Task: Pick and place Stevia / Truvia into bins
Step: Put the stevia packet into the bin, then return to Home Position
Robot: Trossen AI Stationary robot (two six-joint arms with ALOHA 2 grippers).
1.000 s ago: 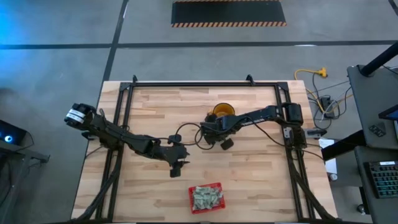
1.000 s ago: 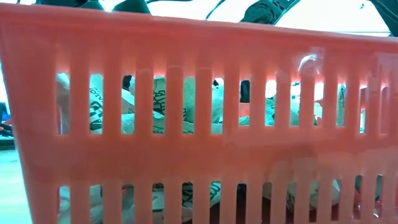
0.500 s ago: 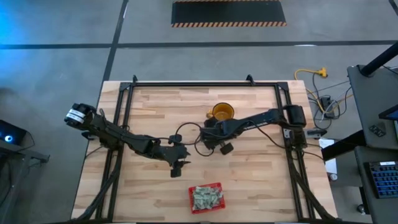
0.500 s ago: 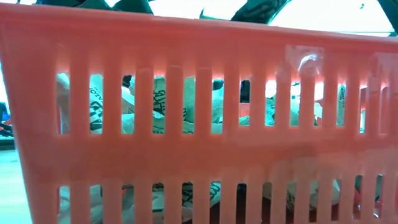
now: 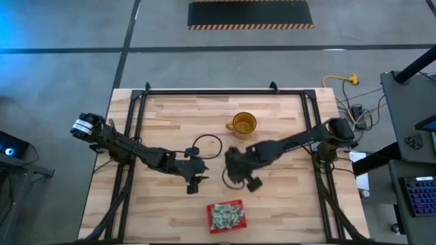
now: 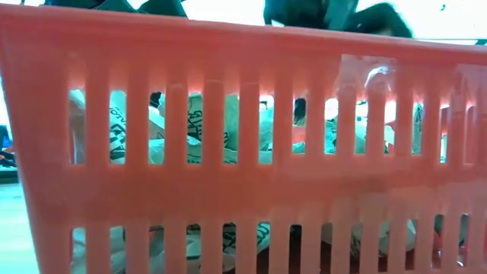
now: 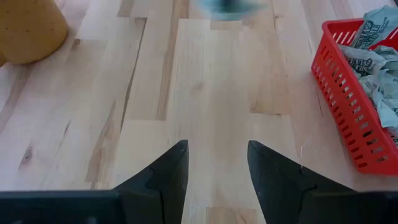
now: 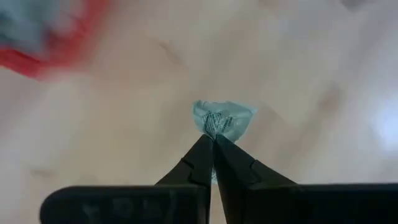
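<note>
1. The right gripper [image 8: 212, 144] has its two dark fingers pinched tight on a small pale green and white paper packet [image 8: 222, 118], crumpled at the grip and sticking out past the fingertips.
2. From above, that right gripper [image 5: 240, 178] hangs over the middle of the light wooden worktop [image 5: 170, 116], between the translucent yellow-amber mug with a handle [image 5: 243, 123] and the small red rectangular plastic basket with slotted sides [image 5: 225, 215].
3. The basket sits near the worktop's front edge, well apart from the mug, and it holds a heap of the same pale green and white packets [image 5: 226, 216].
4. The low camera sits right up against the basket's wall [image 6: 228, 190]; printed packets [image 6: 190, 129] show through the slots, and a dark arm part crosses above the rim.
5. The left gripper [image 5: 195, 180] waits low over the worktop, left of the right one, just up and to the left of the basket.
6. Its fingers [image 7: 168, 174] stand apart with nothing between them, bare wood showing in the gap.
7. Past those fingers the red basket [image 7: 348, 118] lies off to one side and the amber mug [image 7: 28, 28] at the far corner.
</note>
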